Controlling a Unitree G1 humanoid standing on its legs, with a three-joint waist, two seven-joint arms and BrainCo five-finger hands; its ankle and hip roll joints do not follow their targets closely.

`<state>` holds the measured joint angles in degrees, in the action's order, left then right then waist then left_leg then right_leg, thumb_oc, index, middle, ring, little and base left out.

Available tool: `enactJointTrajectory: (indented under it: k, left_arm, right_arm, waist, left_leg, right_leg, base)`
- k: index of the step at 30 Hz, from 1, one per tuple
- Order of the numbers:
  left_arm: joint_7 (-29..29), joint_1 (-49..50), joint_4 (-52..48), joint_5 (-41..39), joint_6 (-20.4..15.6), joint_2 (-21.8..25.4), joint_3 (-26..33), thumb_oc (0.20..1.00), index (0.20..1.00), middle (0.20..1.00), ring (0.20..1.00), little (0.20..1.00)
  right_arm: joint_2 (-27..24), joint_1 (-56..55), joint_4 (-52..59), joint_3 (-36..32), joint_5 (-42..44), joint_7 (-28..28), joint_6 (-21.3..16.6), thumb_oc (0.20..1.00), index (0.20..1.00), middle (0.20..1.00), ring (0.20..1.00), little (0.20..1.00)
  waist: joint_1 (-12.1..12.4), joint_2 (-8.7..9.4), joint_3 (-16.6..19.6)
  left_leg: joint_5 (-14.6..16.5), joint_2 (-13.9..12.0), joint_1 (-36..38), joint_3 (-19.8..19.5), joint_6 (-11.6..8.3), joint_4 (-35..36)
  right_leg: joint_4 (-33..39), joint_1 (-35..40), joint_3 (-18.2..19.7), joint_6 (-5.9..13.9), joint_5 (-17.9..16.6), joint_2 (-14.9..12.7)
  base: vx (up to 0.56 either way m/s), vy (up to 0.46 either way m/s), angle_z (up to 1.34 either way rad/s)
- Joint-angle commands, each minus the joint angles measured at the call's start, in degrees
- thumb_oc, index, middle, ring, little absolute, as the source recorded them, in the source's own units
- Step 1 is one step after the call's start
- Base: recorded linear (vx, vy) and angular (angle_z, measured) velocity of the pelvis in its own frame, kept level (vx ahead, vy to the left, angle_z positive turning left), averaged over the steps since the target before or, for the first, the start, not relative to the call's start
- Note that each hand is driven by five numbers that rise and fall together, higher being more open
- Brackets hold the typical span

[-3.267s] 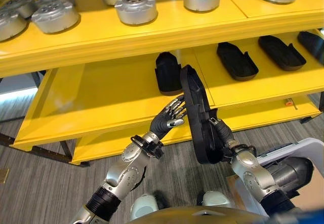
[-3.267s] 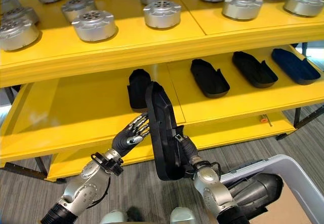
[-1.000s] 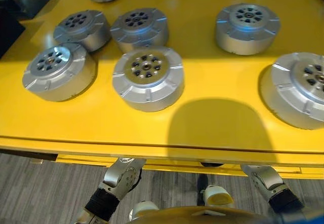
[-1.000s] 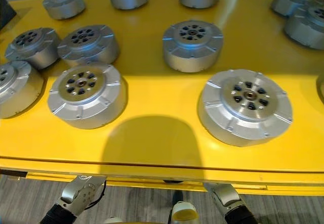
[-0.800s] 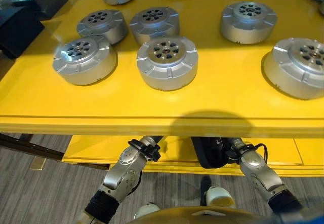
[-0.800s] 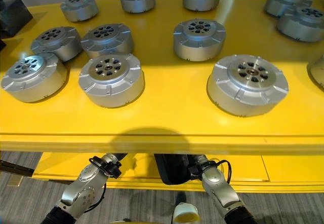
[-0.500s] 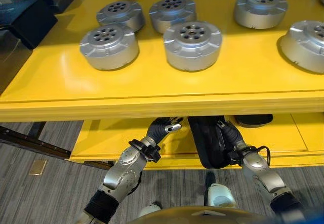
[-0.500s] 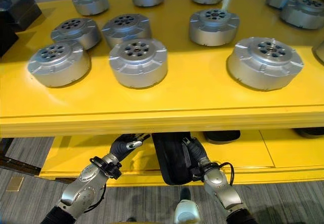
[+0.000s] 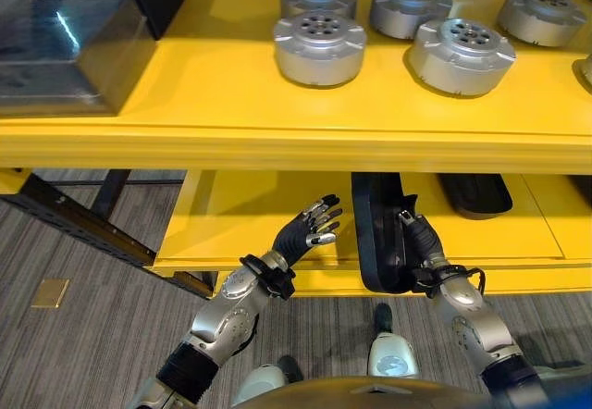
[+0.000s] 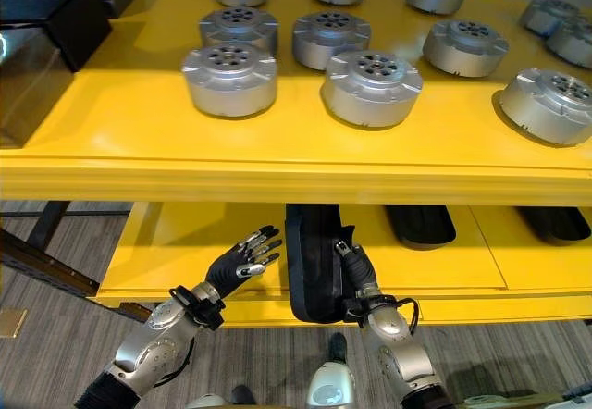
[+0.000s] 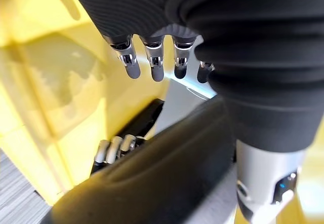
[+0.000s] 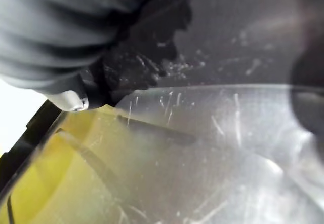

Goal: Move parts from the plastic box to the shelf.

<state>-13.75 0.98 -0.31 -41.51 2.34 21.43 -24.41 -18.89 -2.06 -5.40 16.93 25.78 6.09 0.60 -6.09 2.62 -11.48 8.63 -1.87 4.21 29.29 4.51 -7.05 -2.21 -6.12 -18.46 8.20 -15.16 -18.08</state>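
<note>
A long black moulded part (image 9: 374,233) is held up at the front edge of the yellow lower shelf (image 9: 231,229), its top reaching under the upper shelf. My right hand (image 9: 422,248) is shut on its right side, fingers curled over the rim. My left hand (image 9: 309,229) hovers open just left of the part, fingers straight and spread, not touching it. The left wrist view has those straight fingers (image 11: 152,64) above the black part (image 11: 167,173). In the right wrist view the part's scratched dark surface (image 12: 228,127) lies very close.
Two similar black parts (image 10: 421,224) (image 10: 555,224) lie on the lower shelf to the right. The upper shelf (image 9: 277,122) carries several silver round parts (image 9: 320,36) and dark boxes (image 9: 74,48) at its left end. Bare yellow shelf lies left of the held part.
The camera has pulled back and looks lower, so the lower shelf, both hands and the part now show. My left hand is still spread beside the part; the right still holds it.
</note>
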Motion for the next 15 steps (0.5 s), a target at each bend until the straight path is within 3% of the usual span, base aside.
enactJointTrajectory:
  k: [1, 3, 5, 8, 15]
  left_arm:
    - [-1.26, -0.68, -5.50, -0.72, -3.76, -0.29, 0.92, 1.000, 1.000, 1.000, 1.000, 1.000]
    - [1.68, -1.24, -5.32, -4.50, -3.79, -0.24, 1.89, 1.000, 1.000, 1.000, 1.000, 1.000]
    - [3.65, -2.26, -4.44, -6.21, -3.32, -0.48, 3.35, 1.000, 1.000, 1.000, 1.000, 1.000]
    - [4.43, -0.47, -4.05, -7.02, -2.89, -1.27, 5.84, 1.000, 1.000, 1.000, 1.000, 1.000]
    - [4.94, 1.84, -4.80, -8.46, -0.13, -4.03, 6.90, 1.000, 1.000, 1.000, 1.000, 1.000]
  right_arm:
    - [-0.37, 4.08, 5.18, -0.65, 1.37, -1.09, -3.80, 0.200, 0.200, 0.200, 0.200, 0.200]
    - [-1.17, 4.31, 4.65, -0.79, 2.09, -2.19, -5.33, 0.200, 0.200, 0.200, 0.200, 0.200]
    - [-1.65, 5.81, 4.14, -0.05, 2.87, -2.92, -5.58, 0.200, 0.200, 0.200, 0.200, 0.200]
    - [-1.59, 7.26, 4.38, 0.57, 4.71, -2.65, -3.32, 0.200, 0.200, 0.200, 0.200, 0.200]
    - [-1.65, 9.55, 4.54, 0.41, 3.75, -1.80, -0.03, 0.200, 0.200, 0.200, 0.200, 0.200]
  waist:
    - [-0.85, -1.15, -1.22]
    - [-0.46, -1.85, -0.36]
    - [0.58, -1.18, 0.35]
    - [2.10, -0.87, 0.97]
    - [3.18, -0.46, 3.22]
  left_leg:
    - [-2.31, -2.13, 4.42, -2.94, -1.97, 5.26]
    - [-3.58, -2.77, 3.12, -4.35, -1.60, 5.51]
    - [-3.47, -2.91, 2.81, -5.17, -1.84, 4.92]
    - [-4.55, -3.79, 3.75, -4.42, -3.39, 5.72]
    - [-7.21, -5.77, 6.28, -3.33, -6.53, 9.59]
  right_leg:
    - [-10.02, 2.49, 4.54, 4.17, 7.60, 0.85]
    - [-15.10, 3.66, 5.47, 1.06, 15.39, 4.55]
    - [-11.97, 6.19, 4.46, 0.13, 17.79, 6.05]
    - [-6.29, 9.22, 2.03, 0.12, 17.41, 6.42]
    - [0.89, 13.53, -0.17, -0.60, 16.06, 7.40]
  base:
    - [-0.09, 0.029, -0.19]
    - [-0.06, -0.053, 0.18]
    - [-0.02, -0.222, 0.22]
    - [0.01, -0.234, -0.10]
    - [0.02, -0.183, -0.16]
